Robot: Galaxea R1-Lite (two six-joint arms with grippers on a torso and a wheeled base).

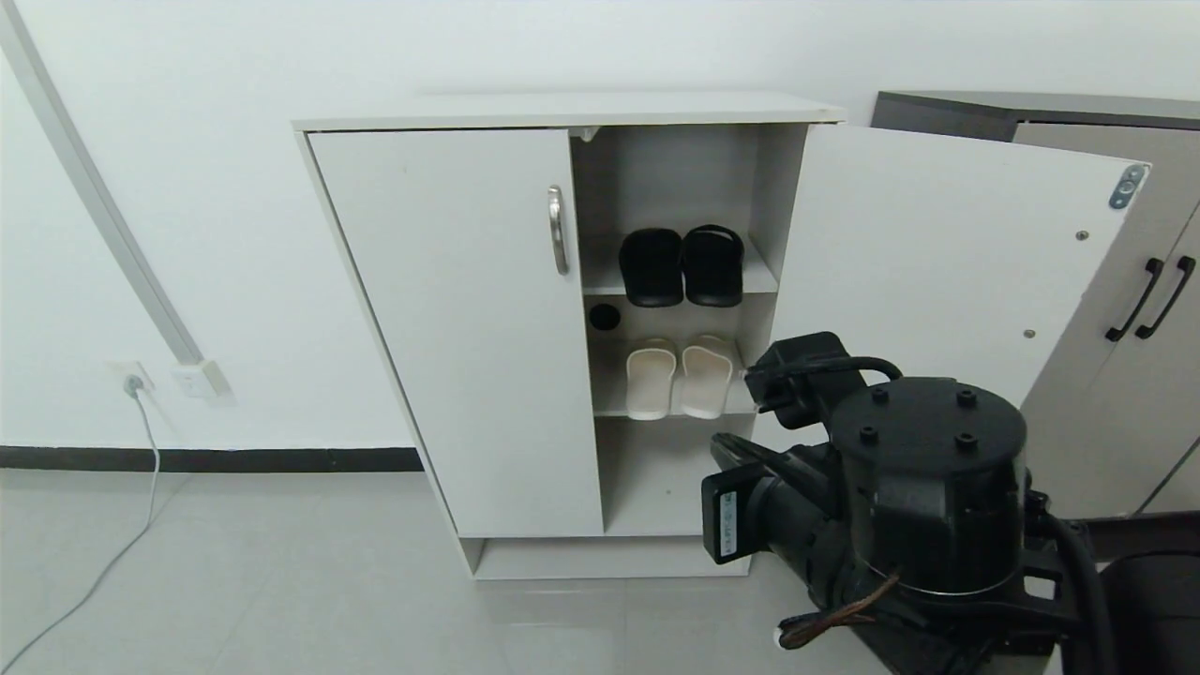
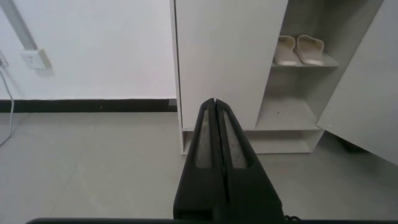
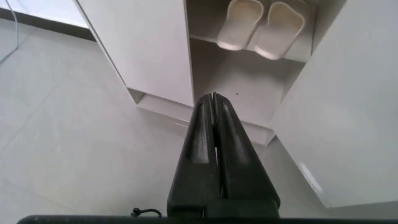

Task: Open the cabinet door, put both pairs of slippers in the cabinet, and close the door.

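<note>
The right gripper (image 3: 214, 96) is closed, its two fingers pressed flat together, and it hangs over the floor (image 3: 74, 124) in front of the cabinet's open right half, apart from the cabinet (image 1: 572, 111) and facing the bottom compartment. The left gripper (image 2: 214, 102) is closed in the same way, low over the floor, in front of the closed left door (image 2: 227, 56) and also apart from it. The right door (image 1: 947, 253) stands swung wide open to the right, its edge just to the right of the right gripper in that arm's wrist view. Inside, the white slippers (image 1: 680, 377) lie side by side on the middle shelf, toes pointing in toward the back panel. The black slippers (image 1: 682, 267) lie the same way on the shelf above. A round hole (image 1: 604, 317) shows in the back panel between the two shelves, on the left. The left door carries an upright metal handle (image 1: 558, 230) at its right edge. The cabinet stands against a white wall (image 1: 187, 187). To its right is a grey cabinet (image 1: 1116, 375) with two black handles. Far left on the wall, low down, is a socket (image 1: 134, 380) with a cable (image 1: 122, 544) running down to the floor.
</note>
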